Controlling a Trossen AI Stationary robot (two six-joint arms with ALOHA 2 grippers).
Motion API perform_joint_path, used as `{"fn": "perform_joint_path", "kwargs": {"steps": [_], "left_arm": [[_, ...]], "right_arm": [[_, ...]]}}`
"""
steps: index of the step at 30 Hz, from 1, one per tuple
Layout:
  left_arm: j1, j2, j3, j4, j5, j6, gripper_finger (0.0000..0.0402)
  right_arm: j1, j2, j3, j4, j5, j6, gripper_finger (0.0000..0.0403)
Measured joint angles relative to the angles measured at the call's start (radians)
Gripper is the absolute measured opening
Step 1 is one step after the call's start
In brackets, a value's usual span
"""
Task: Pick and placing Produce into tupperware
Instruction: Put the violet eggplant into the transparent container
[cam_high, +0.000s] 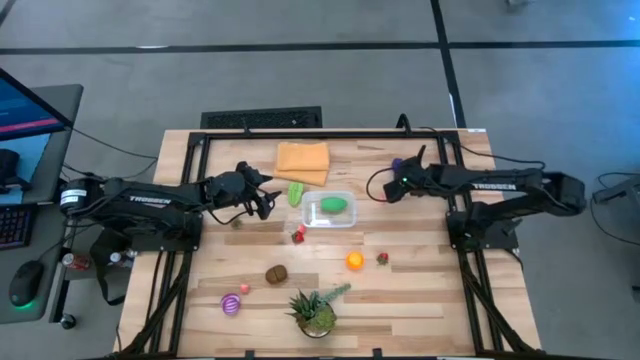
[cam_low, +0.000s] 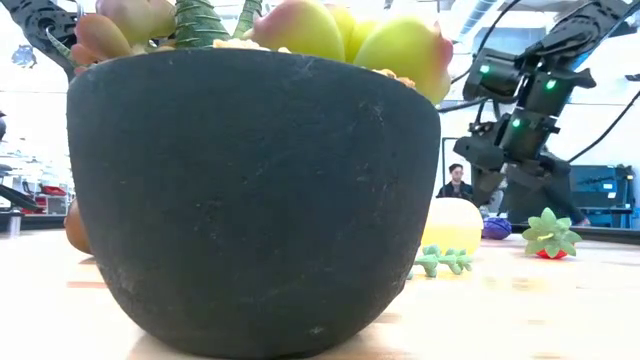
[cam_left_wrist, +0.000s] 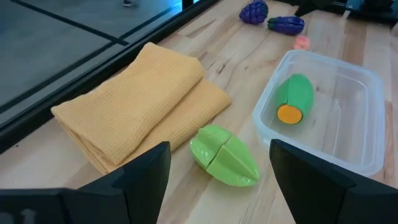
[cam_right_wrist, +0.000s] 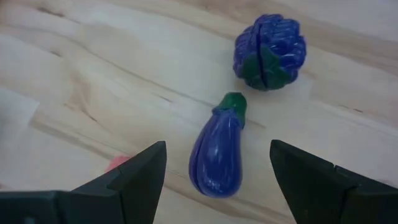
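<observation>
Overhead, my right gripper hides what lies under it, but my right wrist camera shows a toy eggplant between my spread fingers and a purple cabbage-like piece just beyond, both on the wooden table. Likewise my left gripper, reaching in from the left with jaws apart and empty, looks onto a light green vegetable lying between the folded orange cloth and the tupperware, which holds one green piece.
</observation>
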Motion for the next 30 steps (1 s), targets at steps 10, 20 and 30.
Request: {"fn": "perform_joint_path", "kwargs": {"steps": [10, 20, 30], "left_arm": [[0.0, 0.0, 0.0, 0.0, -0.001, 0.015, 0.0266], [0.0, 0.0, 0.0, 0.001, -0.001, 0.017, 0.0266], [0.0, 0.0, 0.0, 0.003, -0.001, 0.017, 0.0266]], "right_arm": [[-0.002, 0.088, 0.0, 0.024, -0.003, 0.0, 0.0278], [-0.002, 0.117, 0.0, 0.053, 0.005, -0.003, 0.0279], [-0.002, 0.117, 0.0, 0.051, 0.009, -0.002, 0.0278]]}}
